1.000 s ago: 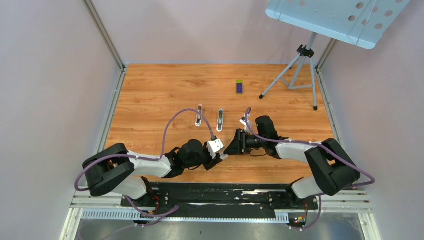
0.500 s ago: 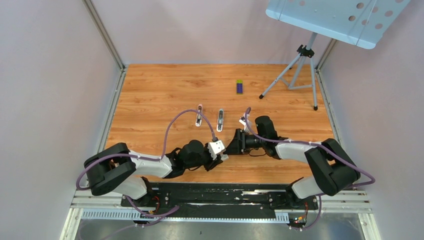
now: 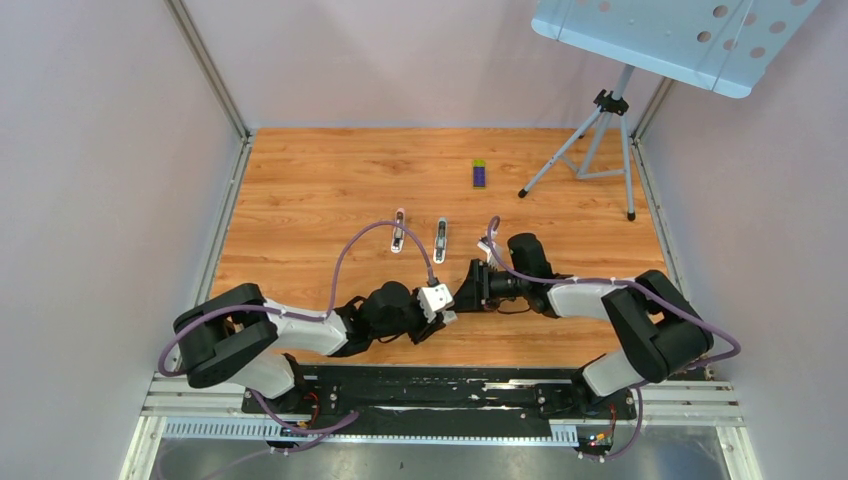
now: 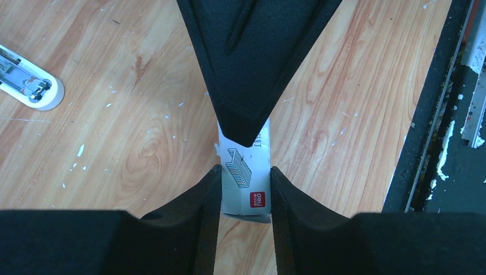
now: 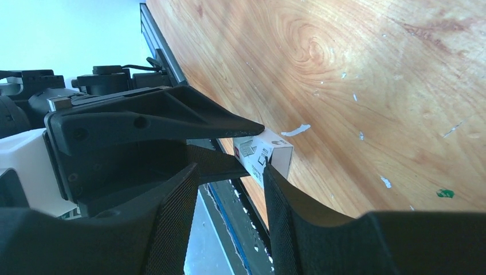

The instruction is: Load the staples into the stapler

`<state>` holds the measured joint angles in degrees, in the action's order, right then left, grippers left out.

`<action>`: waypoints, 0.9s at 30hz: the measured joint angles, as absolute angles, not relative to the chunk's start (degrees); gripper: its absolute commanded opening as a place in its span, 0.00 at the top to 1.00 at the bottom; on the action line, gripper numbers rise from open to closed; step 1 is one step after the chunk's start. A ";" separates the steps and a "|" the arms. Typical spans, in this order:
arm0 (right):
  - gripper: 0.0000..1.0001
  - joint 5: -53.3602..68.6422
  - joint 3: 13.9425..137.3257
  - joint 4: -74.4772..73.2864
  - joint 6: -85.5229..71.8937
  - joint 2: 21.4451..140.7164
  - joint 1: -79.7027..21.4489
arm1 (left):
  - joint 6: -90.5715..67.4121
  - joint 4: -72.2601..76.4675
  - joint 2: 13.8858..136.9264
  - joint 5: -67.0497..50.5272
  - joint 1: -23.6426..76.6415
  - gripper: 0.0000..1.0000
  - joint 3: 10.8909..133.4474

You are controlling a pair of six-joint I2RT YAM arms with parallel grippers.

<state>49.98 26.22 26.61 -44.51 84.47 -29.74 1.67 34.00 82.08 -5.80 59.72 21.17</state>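
Note:
My left gripper (image 4: pixel 245 172) is shut on a small white box (image 4: pixel 247 175) printed with a staple drawing and a red logo, held just above the wood. My right gripper (image 5: pixel 229 169) faces it with jaws apart; its far finger tip touches the box's end (image 5: pixel 269 153), and one finger of the left gripper (image 5: pixel 155 120) lies between its jaws. In the top view the two grippers meet at the table's near middle (image 3: pixel 455 303). Two small staplers lie just beyond; one end shows in the left wrist view (image 4: pixel 31 87). No grey staples show.
A purple-and-green little box (image 3: pixel 479 174) lies further back. A tripod (image 3: pixel 600 140) with a blue perforated tray stands at the back right. The black base rail (image 3: pixel 440 385) runs along the near edge, with walls on both sides.
My right gripper has edged left, closer against the box end. My left arm has shifted slightly right while still holding the box.

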 measured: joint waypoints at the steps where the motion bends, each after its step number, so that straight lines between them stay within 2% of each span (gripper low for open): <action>1: 0.51 49.98 26.22 26.61 -44.69 84.64 -29.74 | 1.76 34.00 82.15 -5.69 59.83 0.65 21.17; 27: 0.52 50.02 26.83 28.42 -47.16 90.54 -29.74 | 3.05 34.37 84.82 -2.72 60.42 0.63 21.12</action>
<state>50.02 26.83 28.42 -47.16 90.54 -29.74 3.05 34.37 84.82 -2.72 60.42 21.12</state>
